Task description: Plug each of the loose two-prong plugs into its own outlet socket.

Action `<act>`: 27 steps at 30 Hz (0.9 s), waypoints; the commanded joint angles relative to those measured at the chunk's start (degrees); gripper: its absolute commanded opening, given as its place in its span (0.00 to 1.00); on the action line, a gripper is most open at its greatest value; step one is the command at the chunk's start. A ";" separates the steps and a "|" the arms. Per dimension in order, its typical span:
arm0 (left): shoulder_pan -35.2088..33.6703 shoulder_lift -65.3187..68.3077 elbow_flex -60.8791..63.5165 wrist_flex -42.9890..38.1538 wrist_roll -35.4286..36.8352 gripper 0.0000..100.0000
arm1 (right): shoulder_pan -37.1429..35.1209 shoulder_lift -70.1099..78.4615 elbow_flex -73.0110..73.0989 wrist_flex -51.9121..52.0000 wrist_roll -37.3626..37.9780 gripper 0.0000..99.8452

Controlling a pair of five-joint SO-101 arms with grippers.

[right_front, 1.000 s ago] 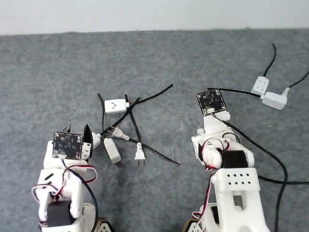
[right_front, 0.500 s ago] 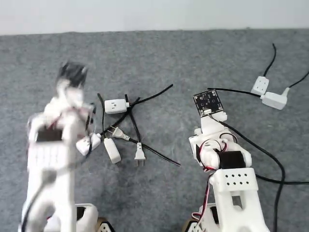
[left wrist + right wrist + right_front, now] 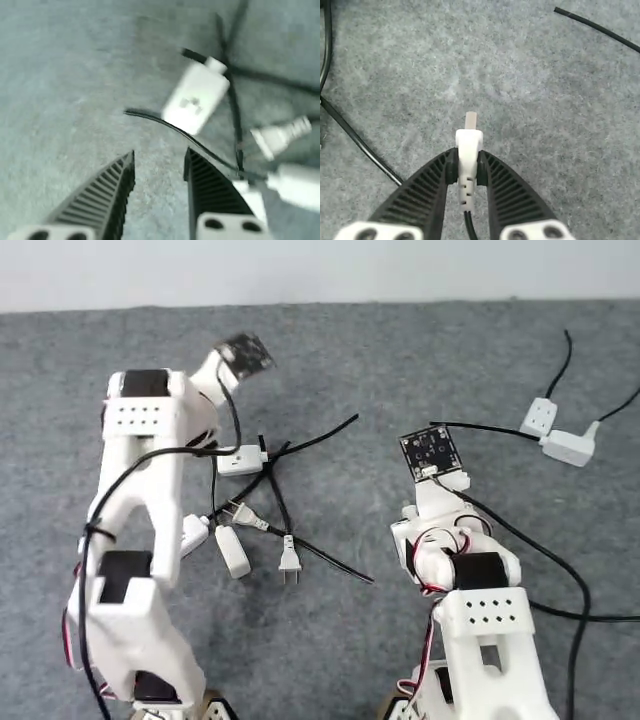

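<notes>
A white outlet socket (image 3: 238, 459) lies among crossed black cables left of the table's centre. My left arm (image 3: 150, 420) stretches over the table just left of it. In the left wrist view my left gripper (image 3: 157, 157) is open and empty, with the socket (image 3: 194, 100) a short way ahead of its fingertips. Two loose plugs (image 3: 289, 560) (image 3: 237, 512) lie nearer the front. My right gripper (image 3: 466, 155) is shut on a white two-prong plug (image 3: 468, 142), held above bare carpet with its prongs pointing forward. The right arm (image 3: 455, 540) stands at centre right.
Two more white outlet blocks (image 3: 538, 417) (image 3: 568, 447) with black cables lie at the far right. A white adapter (image 3: 232, 551) rests beside the left arm. Black cables (image 3: 310, 440) cross the middle; one cable (image 3: 560, 570) trails past the right arm.
My left arm has swung up from the front left and now stretches out over the table toward the white socket. The right arm has hardly moved, still holding its plug.
</notes>
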 commanded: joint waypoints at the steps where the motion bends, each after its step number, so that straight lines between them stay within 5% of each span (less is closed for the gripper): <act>1: 2.29 1.41 -5.58 9.05 -7.38 0.16 | -0.40 -0.84 -0.44 -1.19 -0.26 0.01; 8: 7.56 1.93 -5.58 14.77 -10.90 0.16 | -0.40 -0.75 -0.26 -1.45 -0.26 0.01; 27: 8.18 3.16 -5.93 6.24 -12.84 0.21 | -0.48 -0.75 -0.18 -1.45 -0.26 0.01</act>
